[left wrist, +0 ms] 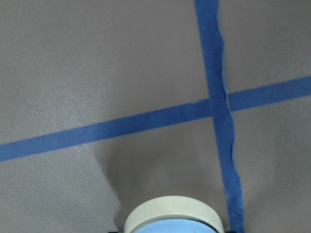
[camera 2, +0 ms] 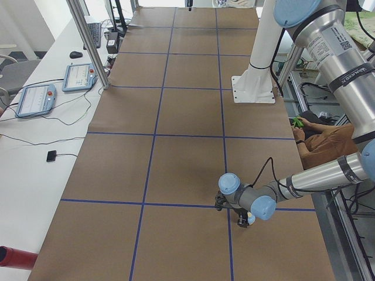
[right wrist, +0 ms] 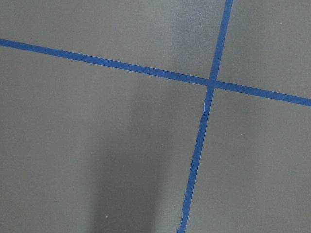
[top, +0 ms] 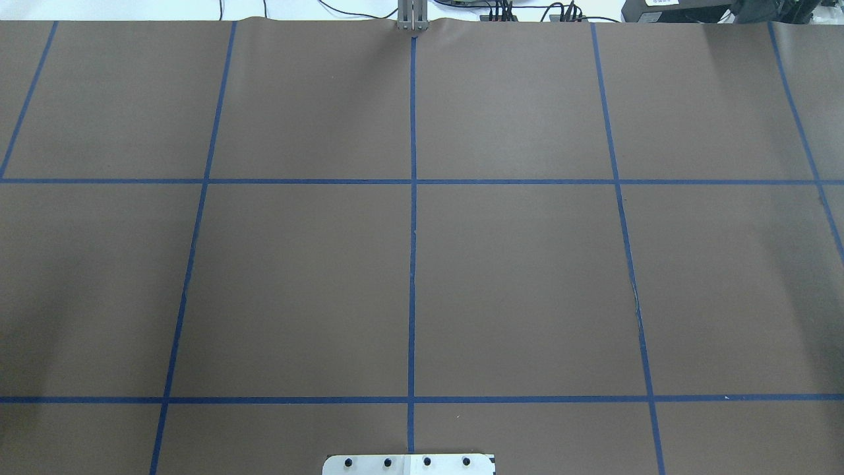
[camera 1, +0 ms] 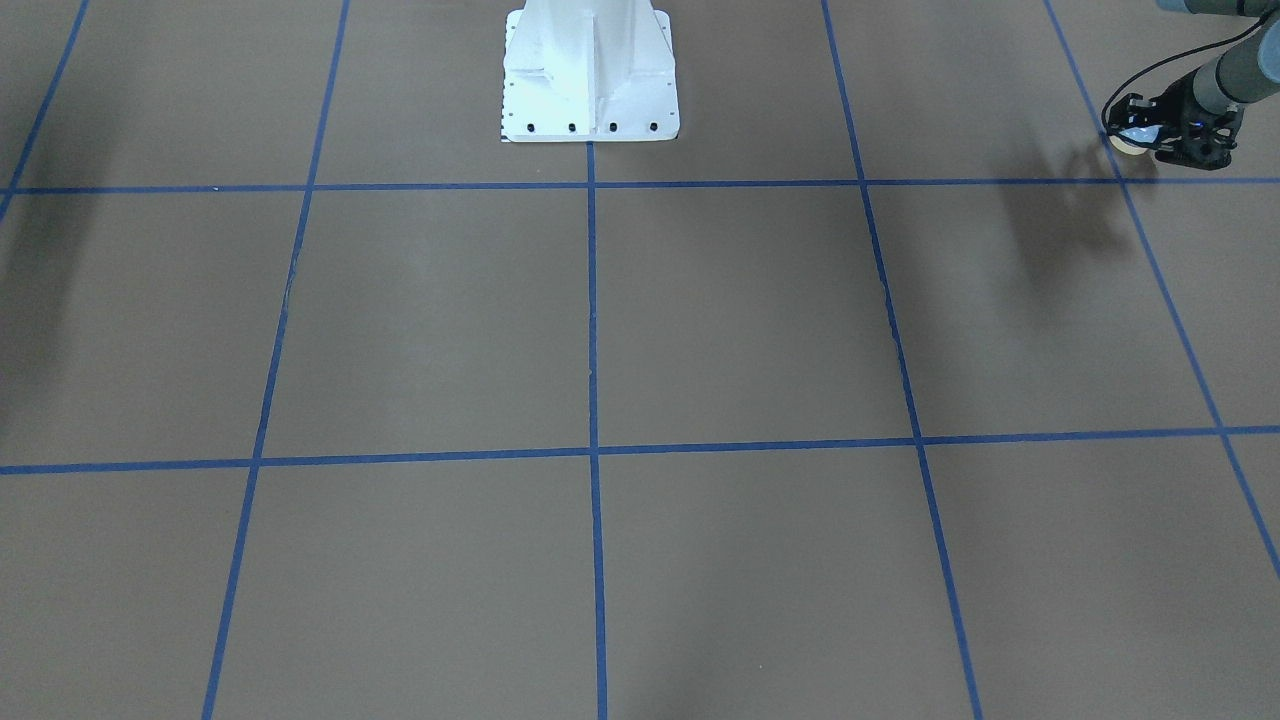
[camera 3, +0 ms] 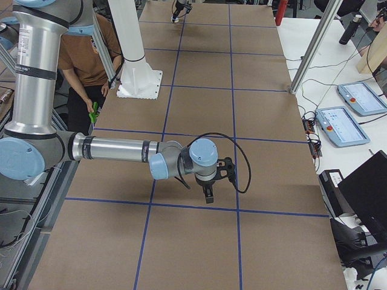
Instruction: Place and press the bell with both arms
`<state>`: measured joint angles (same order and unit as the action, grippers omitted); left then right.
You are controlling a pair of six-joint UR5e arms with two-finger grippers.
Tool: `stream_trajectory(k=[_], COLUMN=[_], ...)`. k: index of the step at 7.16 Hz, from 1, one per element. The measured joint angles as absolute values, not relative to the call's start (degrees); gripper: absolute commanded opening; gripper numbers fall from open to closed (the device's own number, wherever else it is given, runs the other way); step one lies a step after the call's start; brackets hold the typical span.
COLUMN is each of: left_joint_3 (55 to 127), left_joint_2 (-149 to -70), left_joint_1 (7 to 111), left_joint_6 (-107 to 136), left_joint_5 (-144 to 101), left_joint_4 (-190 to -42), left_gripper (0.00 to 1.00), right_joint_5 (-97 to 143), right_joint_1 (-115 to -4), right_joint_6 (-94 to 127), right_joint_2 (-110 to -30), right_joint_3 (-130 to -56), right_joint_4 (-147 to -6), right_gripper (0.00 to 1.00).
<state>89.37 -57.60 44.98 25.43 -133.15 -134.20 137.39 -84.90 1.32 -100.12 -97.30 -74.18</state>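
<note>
The bell has a light-blue dome and a cream base. It sits between the fingers of my left gripper at the far right of the front-facing view, a little above the brown table. The left wrist view shows its cream base at the bottom edge, near a crossing of blue tape lines. In the exterior left view the left gripper hangs low over the mat. My right gripper shows clearly only in the exterior right view, pointing down over the mat. It is open.
The white pedestal base stands at the table's robot side. Blue tape lines divide the brown mat into squares. A person sits beside the pedestal. Teach pendants and cables lie on the white side bench.
</note>
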Motion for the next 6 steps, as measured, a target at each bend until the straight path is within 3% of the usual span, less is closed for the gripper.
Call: stream_trajectory(k=[4,6], left_joint_3=[95.4,101.1], left_joint_2=[-56.9,-60.4], left_joint_1=[46.4,49.0], left_joint_6=[26.3,27.3], left_joint_5=[-142.0,-143.5], left_joint_4=[-134.8,-126.7], left_gripper=[0.01,0.01], right_joint_5=[137.5,137.4], right_joint_1=[-84.9,-84.9], right_joint_6=[1.4,1.3], right_joint_2=[-100.0,-99.9], right_joint_3=[-97.2,-97.1], right_joint_4=[-74.2,-74.2], right_gripper=[1.00,1.00])
